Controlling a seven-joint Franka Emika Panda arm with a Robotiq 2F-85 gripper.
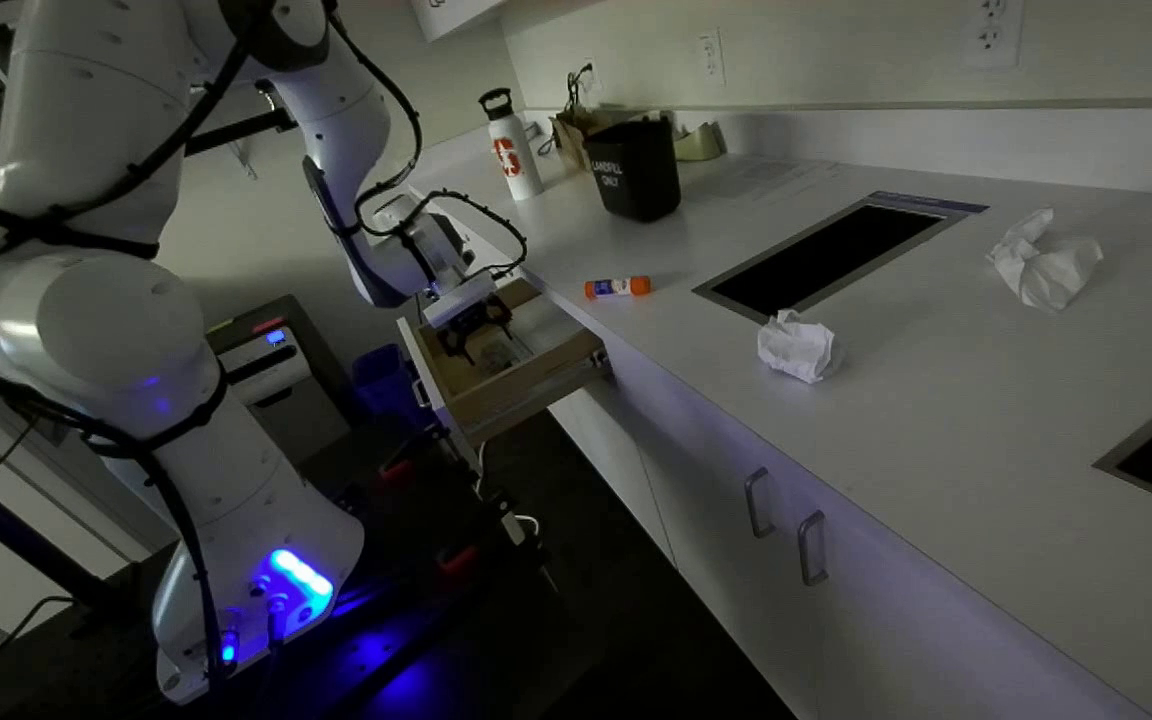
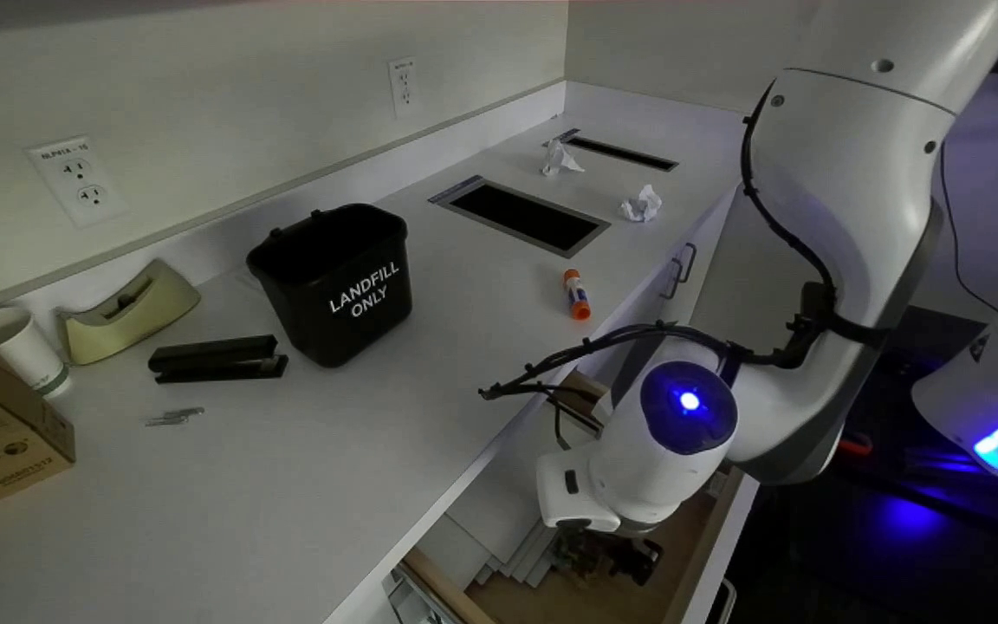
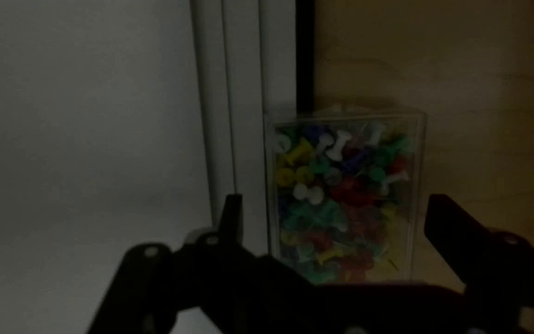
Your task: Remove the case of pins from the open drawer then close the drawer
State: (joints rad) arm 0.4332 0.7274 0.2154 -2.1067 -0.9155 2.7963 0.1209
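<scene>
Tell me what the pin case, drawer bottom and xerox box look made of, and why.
Case of pins: likely smooth, clear plastic; see-through face, edges catch faint light.
Drawer bottom: wood or wood veneer; tan, faint grain, finish unclear in dim light.
Xerox box: probably matte cardboard; plain brown, no shine.

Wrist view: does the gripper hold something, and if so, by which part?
Nothing is held: the gripper is open, its fingers showing on both sides of the case of pins.

A stapler [image 2: 217,357], tape dispenser [image 2: 122,328], Xerox box [image 2: 5,446] and glue stick [image 2: 577,295] on the counter [image 2: 291,485] suggest an office.
</scene>
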